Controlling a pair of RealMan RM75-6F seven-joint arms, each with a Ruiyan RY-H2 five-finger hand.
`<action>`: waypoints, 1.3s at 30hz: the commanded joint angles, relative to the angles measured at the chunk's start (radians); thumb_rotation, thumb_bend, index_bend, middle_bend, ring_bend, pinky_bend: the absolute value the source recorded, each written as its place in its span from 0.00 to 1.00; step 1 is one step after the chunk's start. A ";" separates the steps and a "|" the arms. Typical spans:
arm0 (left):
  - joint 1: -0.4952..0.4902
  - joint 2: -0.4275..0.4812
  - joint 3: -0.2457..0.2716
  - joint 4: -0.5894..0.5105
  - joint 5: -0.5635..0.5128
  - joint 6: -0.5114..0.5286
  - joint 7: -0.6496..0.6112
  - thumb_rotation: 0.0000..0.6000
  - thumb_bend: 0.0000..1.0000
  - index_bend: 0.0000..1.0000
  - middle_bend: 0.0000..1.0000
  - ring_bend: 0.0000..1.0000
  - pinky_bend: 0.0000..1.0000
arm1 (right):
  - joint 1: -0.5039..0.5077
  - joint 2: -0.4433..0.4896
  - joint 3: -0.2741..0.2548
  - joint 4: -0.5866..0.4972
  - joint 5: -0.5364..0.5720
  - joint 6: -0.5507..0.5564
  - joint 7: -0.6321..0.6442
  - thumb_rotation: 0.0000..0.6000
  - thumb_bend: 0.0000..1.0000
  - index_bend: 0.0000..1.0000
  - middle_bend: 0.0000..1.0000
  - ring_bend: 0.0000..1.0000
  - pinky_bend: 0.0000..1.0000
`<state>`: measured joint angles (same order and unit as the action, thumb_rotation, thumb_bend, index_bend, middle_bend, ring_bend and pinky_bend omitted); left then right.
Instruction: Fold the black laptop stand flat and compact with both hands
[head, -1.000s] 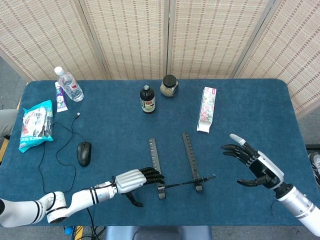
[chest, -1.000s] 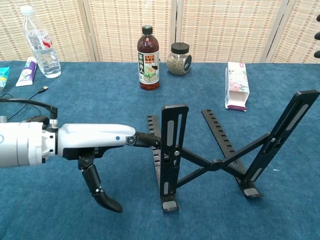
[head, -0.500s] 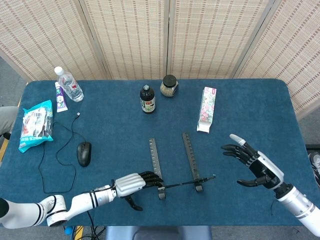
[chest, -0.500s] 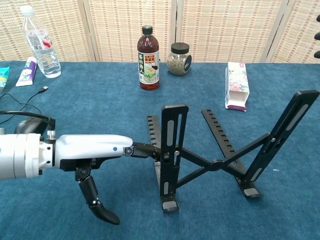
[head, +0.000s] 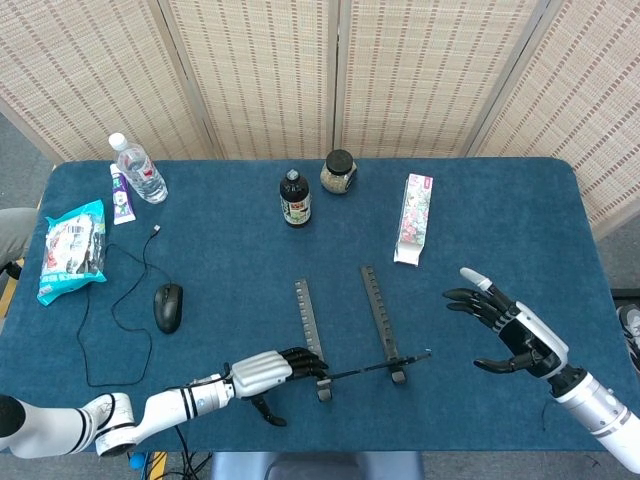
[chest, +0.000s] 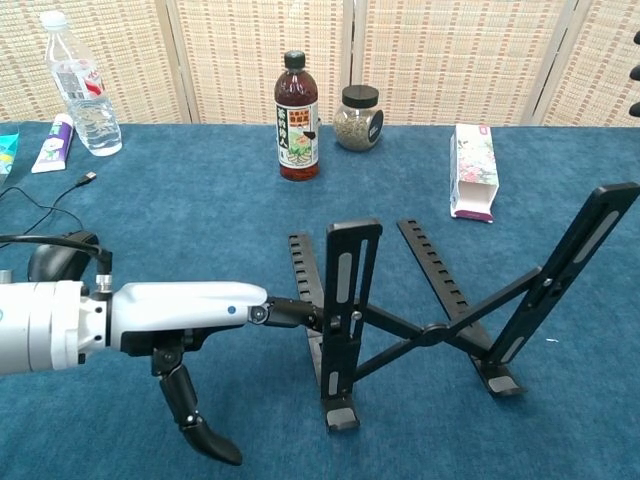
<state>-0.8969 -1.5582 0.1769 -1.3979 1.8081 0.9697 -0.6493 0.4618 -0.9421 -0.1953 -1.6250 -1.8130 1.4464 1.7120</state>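
The blue table (head: 520, 200) carries the black laptop stand (chest: 440, 325), which stands unfolded near the front edge, centre-right in the chest view, its two uprights raised and its toothed rails (head: 372, 300) lying flat behind them. Compared with a second ago, the stand has shifted slightly: in the chest view the left upright (chest: 345, 300) now sits a little lower and tilts a touch further right, and in the head view the rails sit marginally nearer the left.

The left hand (chest: 190, 310) has drawn back toward the near edge and lower in the frame. Its dark fingertips (chest: 290, 314) reach to the left upright and touch its side, fingers extended together, thumb hanging down apart; it grips nothing.

The right hand (head: 508, 333) hovers well to the right of the stand, unchanged, fingers spread wide and empty.

Farther back stand a dark bottle (head: 294, 199) and a jar (head: 339, 172) side by side, with a pink carton (head: 413, 219) lying to the right. At the far left are a water bottle (head: 137, 169), a tube (head: 120, 194), a snack bag (head: 72, 247) and a wired mouse (head: 168, 306).
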 joint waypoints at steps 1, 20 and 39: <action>0.000 0.003 -0.003 0.002 -0.006 0.006 0.000 1.00 0.12 0.13 0.07 0.00 0.01 | -0.001 0.002 0.000 0.000 -0.002 0.001 -0.005 0.94 0.00 0.00 0.23 0.13 0.16; 0.108 0.220 -0.088 -0.059 -0.174 0.136 0.095 1.00 0.12 0.13 0.07 0.00 0.01 | 0.012 0.199 0.015 -0.128 0.013 -0.096 -0.384 1.00 0.00 0.00 0.14 0.11 0.16; 0.202 0.302 -0.150 -0.086 -0.252 0.186 0.186 1.00 0.12 0.13 0.07 0.00 0.01 | 0.126 0.173 0.080 -0.240 0.111 -0.408 -0.657 1.00 0.00 0.00 0.13 0.05 0.11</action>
<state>-0.6979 -1.2581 0.0303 -1.4826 1.5589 1.1526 -0.4669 0.5725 -0.7582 -0.1275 -1.8515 -1.7205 1.0638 1.0774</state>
